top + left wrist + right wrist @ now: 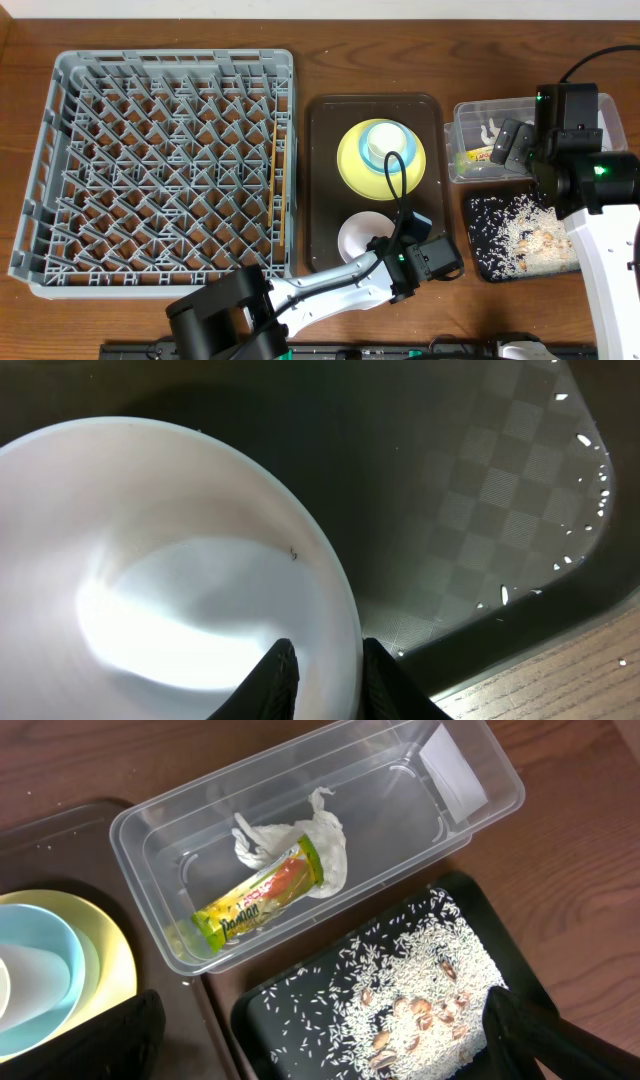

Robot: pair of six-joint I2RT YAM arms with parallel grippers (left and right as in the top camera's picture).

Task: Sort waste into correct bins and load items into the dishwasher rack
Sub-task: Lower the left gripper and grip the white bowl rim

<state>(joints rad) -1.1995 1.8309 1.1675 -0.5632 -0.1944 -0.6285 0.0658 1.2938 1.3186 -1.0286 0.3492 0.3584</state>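
Note:
The white bowl (pixel 358 235) sits at the near end of the dark brown serving tray (pixel 320 180). My left gripper (pixel 385 247) is part open around its right rim; in the left wrist view the fingers (pixel 325 672) straddle the rim of the bowl (pixel 170 560). The yellow plate (pixel 350 160) holds the light blue bowl (pixel 388 152) and the white cup (pixel 386 138). The chopsticks (pixel 275 190) lie in the grey rack (pixel 150 160). My right gripper (pixel 330 1055) is open and empty above the black tray (pixel 270 1020) of rice (pixel 420 970). The clear tub (pixel 125 830) holds the wrapper (pixel 262 896) and the tissue (pixel 325 840).
Brown nut-like pieces (pixel 410 1015) lie among the rice. A white label (pixel 452 770) is stuck inside the tub's far end. Stray rice grains (pixel 575 510) dot the brown tray (pixel 480 490) near its corner. The wooden table (pixel 330 40) runs behind everything.

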